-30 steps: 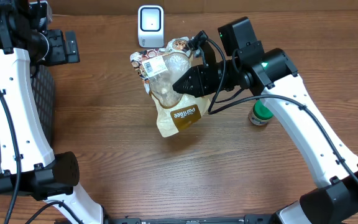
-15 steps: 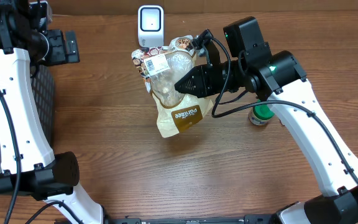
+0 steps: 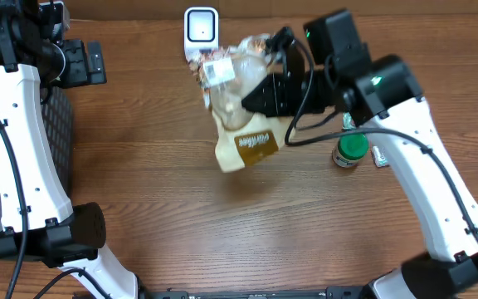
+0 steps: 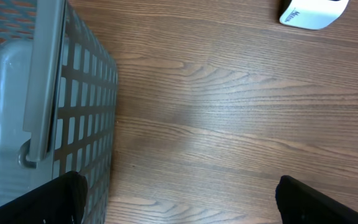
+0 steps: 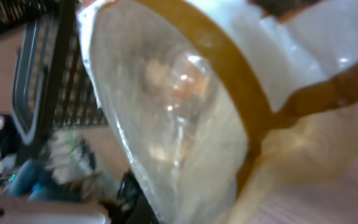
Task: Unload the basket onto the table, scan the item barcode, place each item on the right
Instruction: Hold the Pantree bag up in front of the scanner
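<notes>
One bag (image 3: 241, 124), one scanner (image 3: 201, 31), one green-capped bottle (image 3: 351, 149), one grey mesh basket (image 3: 56, 124) and one small pale scrap (image 3: 380, 155), too small to identify; two arms reach over the wooden tabletop (image 3: 181, 216).

The bag is clear plastic with a tan and brown lower part bearing a printed name; it sits tilted at the back middle of the scene, just in front and to the right of the white scanner; a soft shadow on the wood below suggests it is raised off the surface. The right hand (image 3: 253, 98) is clamped on the bag's right side, fingers drawn together on the plastic. One white barcode label (image 3: 217, 71) shows on the bag's upper left, near the scanner's base, turned up toward the overhead camera. From the right wrist the bag fills the view, blurred, with the basket's bars dim behind it.

The right arm and its black cable cross above the bag's right side and hide that part from overhead; the bottle stands upright to the right of the bag, apart from it, just beside the arm; the scrap lies just right of the bottle, partly covered by the arm.

The left hand (image 3: 81, 62) is at the far back left, well apart from the bag; its fingers (image 4: 61, 199) stand wide apart, holding nothing, over bare wood beside the basket.
</notes>
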Robot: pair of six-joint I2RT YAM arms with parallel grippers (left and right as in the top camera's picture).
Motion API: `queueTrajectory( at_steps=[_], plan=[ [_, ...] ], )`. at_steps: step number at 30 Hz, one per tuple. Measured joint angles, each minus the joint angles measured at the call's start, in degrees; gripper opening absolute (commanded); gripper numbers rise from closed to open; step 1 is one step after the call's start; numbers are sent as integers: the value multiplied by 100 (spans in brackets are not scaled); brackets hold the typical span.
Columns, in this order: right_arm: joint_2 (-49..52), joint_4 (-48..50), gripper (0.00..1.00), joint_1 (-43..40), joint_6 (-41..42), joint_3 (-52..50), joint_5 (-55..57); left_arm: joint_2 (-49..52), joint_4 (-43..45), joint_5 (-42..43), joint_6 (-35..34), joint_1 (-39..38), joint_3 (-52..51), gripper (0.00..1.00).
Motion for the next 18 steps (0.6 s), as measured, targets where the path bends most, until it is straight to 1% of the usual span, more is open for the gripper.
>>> queueTrajectory(
  at_steps=[5,8,10,13,18],
  plan=[
    [1064,-1051,4,0,-214,2175,780,0,0,-2,0,0,0,100],
    [1786,-1259,4,-2,-278,3206,1493,0,2,0,0,0,0,99],
    [2072,-1180,4,-2,-308,3456,1956,0,2,0,0,0,0,100],
    [2400,-868,4,-2,-448,3510,2743,0,0,0,0,0,0,100],
    [2863,188,4,20,-811,3519,3985,0,0,0,0,0,0,100]
  ],
)
